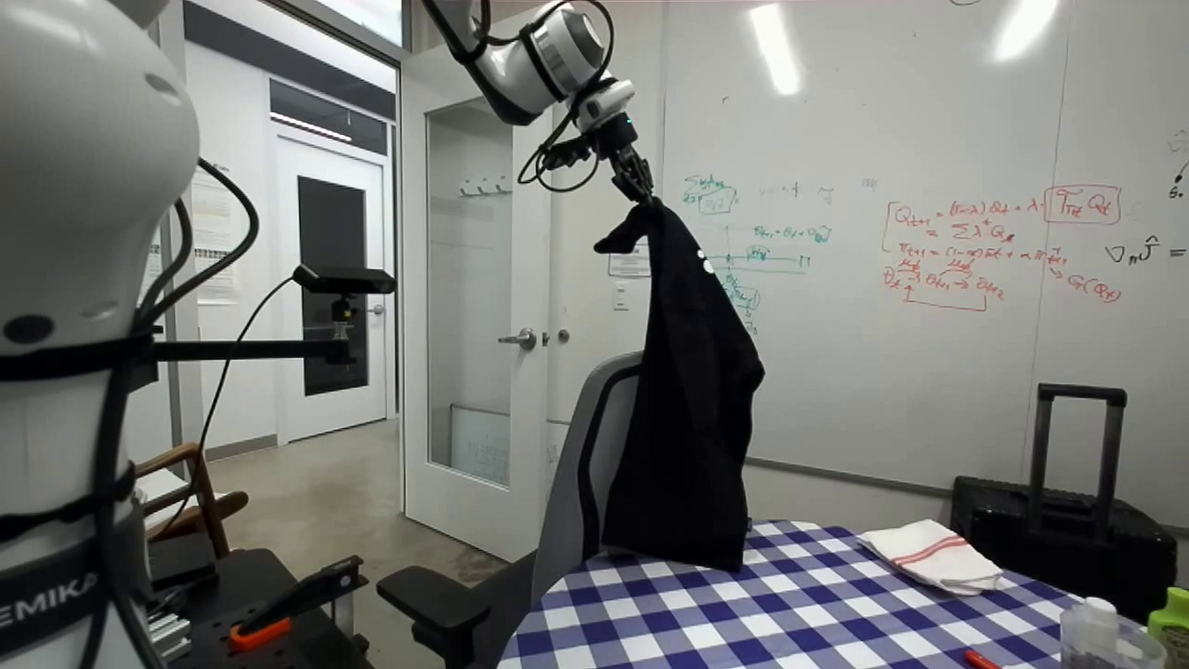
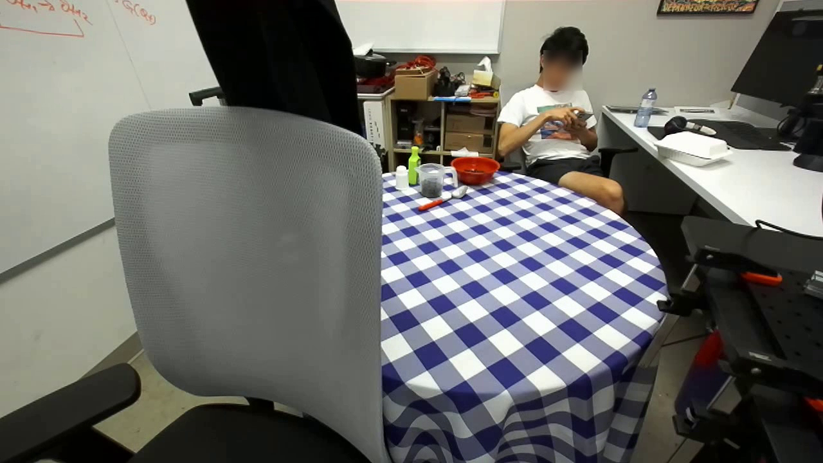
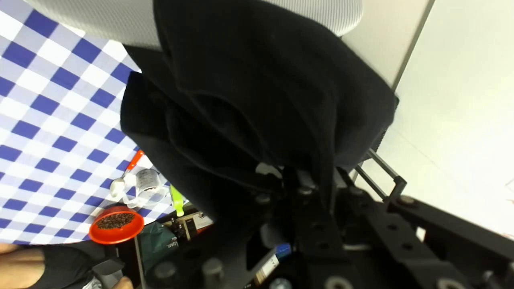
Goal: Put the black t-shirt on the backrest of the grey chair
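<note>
"Where is the black t-shirt (image 1: 689, 400)?"

"Hanging from the claw (image 1: 645, 193), which pinches its upper end. A short flap juts out just below the grip, and the rest falls in one long dark drape. In the wrist view its folds fill the middle."

"And relative to the grey chair (image 1: 563, 488)?"

"On the side that faces the checked tabletop (image 2: 521, 276). In an exterior view the mesh backrest (image 2: 247, 251) stands in front; the shirt shows above the top edge and is hidden below it. I can't tell whether the two touch."

"Does the hem reach the tabletop?"

"In an exterior view it overlaps the edge by the chair. Whether it rests there, I can't tell."

"What lies on the tabletop?"

"A folded white towel (image 1: 929, 556) with red stripes. Well apart from the shirt, a red-handled spoon (image 2: 442, 199) lies just beside a clear measuring cup (image 2: 429, 172), near a green bottle (image 2: 414, 168), a white bottle (image 2: 402, 178) and a red bowl (image 2: 474, 178) of small brown bits (image 3: 115, 220)."

"And past that?"

"A black suitcase (image 1: 1059, 557) with its handle raised, a whiteboard (image 1: 929, 139) written on in red and green, and a seated person (image 2: 546, 125) in a white shirt."
</note>
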Controlling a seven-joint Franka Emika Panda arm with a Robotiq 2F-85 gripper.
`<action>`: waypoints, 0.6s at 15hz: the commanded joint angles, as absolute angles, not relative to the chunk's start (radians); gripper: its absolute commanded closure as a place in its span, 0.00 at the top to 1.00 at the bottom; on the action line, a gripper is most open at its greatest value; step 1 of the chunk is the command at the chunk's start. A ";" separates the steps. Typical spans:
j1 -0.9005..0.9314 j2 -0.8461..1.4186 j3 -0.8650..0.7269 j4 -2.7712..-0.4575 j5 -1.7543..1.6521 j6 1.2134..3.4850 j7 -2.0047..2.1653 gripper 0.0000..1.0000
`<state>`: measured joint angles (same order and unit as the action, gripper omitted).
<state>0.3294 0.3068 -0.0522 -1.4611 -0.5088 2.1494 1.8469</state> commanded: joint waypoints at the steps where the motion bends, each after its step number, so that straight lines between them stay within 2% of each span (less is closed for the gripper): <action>1: 0.369 0.421 0.018 -1.282 -0.524 2.018 1.792 0.03; 9: 0.443 0.773 0.095 -1.070 -0.380 1.914 1.541 0.03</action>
<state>0.4264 0.6121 0.0848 -1.2130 -0.4437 1.9648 1.6510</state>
